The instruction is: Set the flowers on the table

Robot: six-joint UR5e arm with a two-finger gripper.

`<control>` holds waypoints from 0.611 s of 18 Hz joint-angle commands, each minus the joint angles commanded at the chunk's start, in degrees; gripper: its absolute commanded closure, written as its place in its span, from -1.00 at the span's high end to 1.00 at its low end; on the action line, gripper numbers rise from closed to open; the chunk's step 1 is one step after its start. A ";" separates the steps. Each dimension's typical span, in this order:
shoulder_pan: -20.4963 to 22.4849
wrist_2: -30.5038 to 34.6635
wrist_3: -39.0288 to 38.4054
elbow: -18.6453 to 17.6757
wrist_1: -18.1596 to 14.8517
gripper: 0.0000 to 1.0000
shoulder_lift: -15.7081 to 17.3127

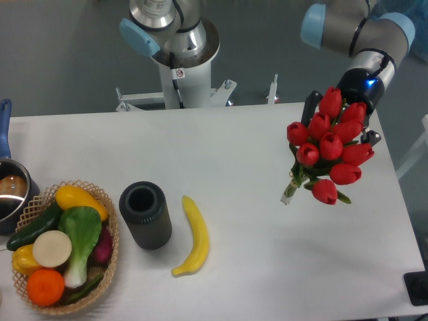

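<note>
Bunch of red tulip buds on tied green stems (329,150) is held above the white matte tabletop (254,221), right side. Gripper (341,110) hidden behind blooms; finger state cannot be told. Light, floppy, crushable; best held by stems.

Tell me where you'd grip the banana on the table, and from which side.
Take the banana at its thick middle, from straight above, jaws closing across its width. It lies flat on the table, long axis running near to far and curving gently, so the midsection probably balances best. The black cylinder stands close on one side; the other side is open.
</note>
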 joint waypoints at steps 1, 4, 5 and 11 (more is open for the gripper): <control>0.00 0.00 -0.09 0.00 0.09 0.04 0.00; -0.18 0.00 -0.09 -0.09 0.17 0.04 0.00; -0.09 0.00 -0.09 -0.17 0.18 0.04 0.00; -0.26 0.35 -0.09 0.00 0.26 0.04 0.44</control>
